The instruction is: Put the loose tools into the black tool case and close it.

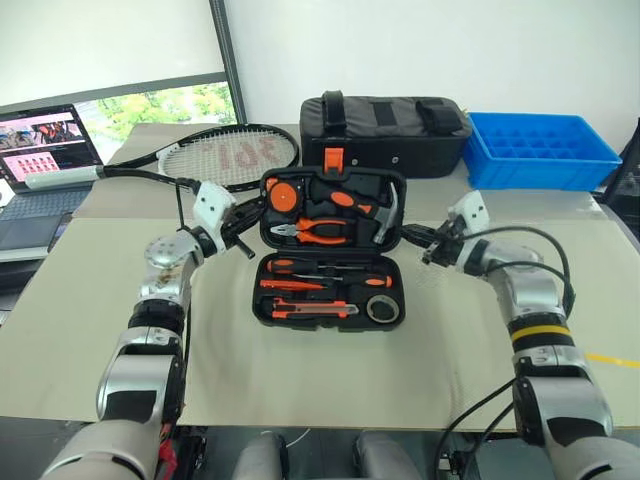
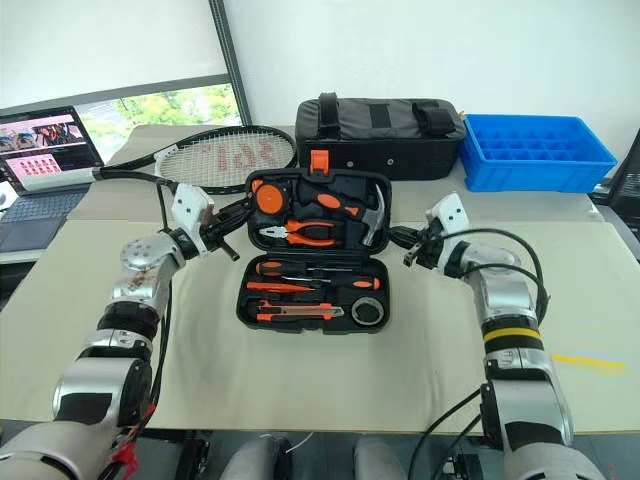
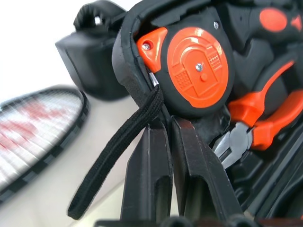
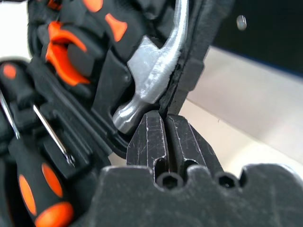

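Observation:
The black tool case [image 1: 330, 323] lies open mid-table, its lid [image 1: 392, 180] tilted up at the back with an orange latch [image 1: 333, 158]. Two orange-and-black screwdrivers [image 1: 320, 268], a utility knife [image 1: 312, 310] and a dark tape roll [image 1: 382, 308] sit in the base recesses. The lid holds a tape measure [image 3: 199, 66], pliers [image 1: 312, 232] and a hammer [image 4: 151, 80]. My left gripper [image 1: 257, 208] is shut, its tips at the lid's left rim, beside the tape measure's black strap [image 3: 118, 151]. My right gripper [image 1: 408, 234] is shut, with its tips against the lid's right rim.
A tennis racket [image 1: 230, 155] lies behind the left arm. A black fabric bag [image 1: 385, 135] and a blue plastic tray [image 1: 540, 150] stand at the back. An open laptop [image 1: 45, 150] is at the far left. Beige table surface surrounds the case.

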You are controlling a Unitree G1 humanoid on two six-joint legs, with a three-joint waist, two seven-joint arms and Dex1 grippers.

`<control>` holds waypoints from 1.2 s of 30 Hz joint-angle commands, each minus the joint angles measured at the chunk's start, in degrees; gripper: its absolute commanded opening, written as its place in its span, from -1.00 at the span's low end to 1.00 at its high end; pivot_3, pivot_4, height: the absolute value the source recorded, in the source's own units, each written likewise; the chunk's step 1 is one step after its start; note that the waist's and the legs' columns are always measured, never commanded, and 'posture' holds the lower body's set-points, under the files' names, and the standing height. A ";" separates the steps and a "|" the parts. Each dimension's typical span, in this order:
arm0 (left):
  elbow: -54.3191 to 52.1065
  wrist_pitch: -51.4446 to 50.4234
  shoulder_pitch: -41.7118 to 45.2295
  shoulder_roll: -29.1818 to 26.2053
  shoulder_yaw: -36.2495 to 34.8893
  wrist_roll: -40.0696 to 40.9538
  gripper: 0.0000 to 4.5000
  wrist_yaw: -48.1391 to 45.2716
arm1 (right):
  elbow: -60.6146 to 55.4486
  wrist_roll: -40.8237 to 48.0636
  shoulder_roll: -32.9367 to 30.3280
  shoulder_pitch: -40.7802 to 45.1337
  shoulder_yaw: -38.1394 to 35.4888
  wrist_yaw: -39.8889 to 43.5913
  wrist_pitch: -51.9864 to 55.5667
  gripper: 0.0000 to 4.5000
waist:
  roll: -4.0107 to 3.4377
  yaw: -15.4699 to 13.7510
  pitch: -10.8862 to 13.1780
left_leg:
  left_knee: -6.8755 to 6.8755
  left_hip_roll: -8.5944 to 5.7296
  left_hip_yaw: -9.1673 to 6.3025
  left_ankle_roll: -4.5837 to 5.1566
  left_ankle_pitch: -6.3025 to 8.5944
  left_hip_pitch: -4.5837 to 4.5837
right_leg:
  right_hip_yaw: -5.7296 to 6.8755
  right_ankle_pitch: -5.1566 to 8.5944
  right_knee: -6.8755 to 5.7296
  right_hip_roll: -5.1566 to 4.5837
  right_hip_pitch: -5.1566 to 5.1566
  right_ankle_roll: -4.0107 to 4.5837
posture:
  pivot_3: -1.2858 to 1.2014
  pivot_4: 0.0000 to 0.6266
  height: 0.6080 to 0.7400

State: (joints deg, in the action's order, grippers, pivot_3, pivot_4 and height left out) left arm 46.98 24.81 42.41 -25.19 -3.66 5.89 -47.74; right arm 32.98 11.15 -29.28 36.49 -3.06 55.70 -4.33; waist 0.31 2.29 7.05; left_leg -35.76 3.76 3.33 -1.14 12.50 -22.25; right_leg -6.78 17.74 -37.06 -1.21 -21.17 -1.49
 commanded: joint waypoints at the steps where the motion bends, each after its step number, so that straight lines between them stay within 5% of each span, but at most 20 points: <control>1: -2.84 12.42 -4.21 -3.95 2.08 -5.95 -1.00 2.53 | -2.96 -1.83 -3.08 -2.07 -0.43 1.97 -12.35 -1.00 | 0.00 -0.04 0.00 | 0.00 0.00 0.02 0.00 0.00 0.03 | -0.01 0.00 0.01 -0.01 0.02 0.00 | 0.03 -0.52 0.51; 8: -3.81 32.27 -11.77 -9.97 5.52 -15.50 -1.00 8.92 | -4.86 -3.80 -8.17 -7.62 0.38 5.24 -23.17 -1.00 | -0.01 -0.42 0.00 | -0.06 -0.01 0.10 0.00 0.00 0.33 | -0.06 0.00 0.03 -0.09 0.30 0.00 | 0.03 -0.52 0.51; 9: -4.06 34.47 -13.32 -11.35 6.11 -16.77 -0.69 9.30 | -5.85 -4.04 -9.57 -9.48 0.90 6.47 -23.58 -0.66 | -0.02 -0.52 -0.01 | -0.10 -0.01 0.11 0.00 0.00 0.32 | -0.06 0.00 0.04 -0.10 0.33 0.00 | 0.03 -0.52 0.51; 14: -5.90 35.97 -22.61 -17.49 5.37 -13.30 0.03 8.63 | -18.47 -0.76 -17.94 -23.61 0.86 11.49 -13.30 0.03 | -0.04 -0.82 -0.03 | 0.03 0.08 0.21 0.12 0.08 0.48 | -0.03 0.01 0.16 -0.17 0.50 0.00 | 0.03 -0.52 0.51; 19: 0.49 31.83 -26.63 -21.11 2.94 -10.06 0.72 8.65 | -41.54 9.37 -23.94 -39.36 0.15 13.82 8.10 0.03 | -0.07 -1.19 -0.05 | 0.00 0.15 0.23 0.11 0.08 0.47 | -0.01 0.06 0.05 -0.15 0.44 0.06 | 0.03 -0.52 0.51; 26: 6.21 13.10 -16.48 -18.47 -1.67 -1.79 0.72 6.90 | -57.40 12.70 -19.07 -39.22 9.37 6.41 26.24 0.03 | 0.53 -0.25 0.06 | -0.01 0.19 0.18 0.07 0.01 0.96 | 0.16 0.34 -0.07 -0.04 0.74 -0.32 | 0.03 -0.52 0.51; 31: 5.09 3.75 -6.69 -15.82 -3.15 1.96 0.72 4.31 | -48.98 5.05 -11.75 -29.94 14.96 0.90 24.60 0.03 | 0.66 -0.38 0.00 | -0.15 0.13 0.11 0.17 -0.12 0.58 | 0.20 0.28 -0.03 -0.02 0.48 -0.32 | 0.03 -0.52 0.51; 36: -3.65 -3.40 2.31 -10.68 -0.47 4.84 0.72 -2.93 | -32.69 -0.66 -4.47 -16.03 10.24 -9.45 17.36 0.03 | 0.67 -0.84 -0.01 | -0.14 0.08 0.11 0.17 -0.15 0.05 | 0.19 -0.03 -0.04 -0.01 -0.05 0.07 | 0.03 -0.52 0.51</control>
State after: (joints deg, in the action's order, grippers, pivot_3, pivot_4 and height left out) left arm 48.60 23.34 42.26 -36.35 -4.81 8.96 -47.77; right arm -3.04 11.87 -34.52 15.90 12.37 51.03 17.52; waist 0.98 1.46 7.04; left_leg -35.90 3.83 3.45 -0.97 12.35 -22.20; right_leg -6.59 17.69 -37.11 -1.22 -21.23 -1.42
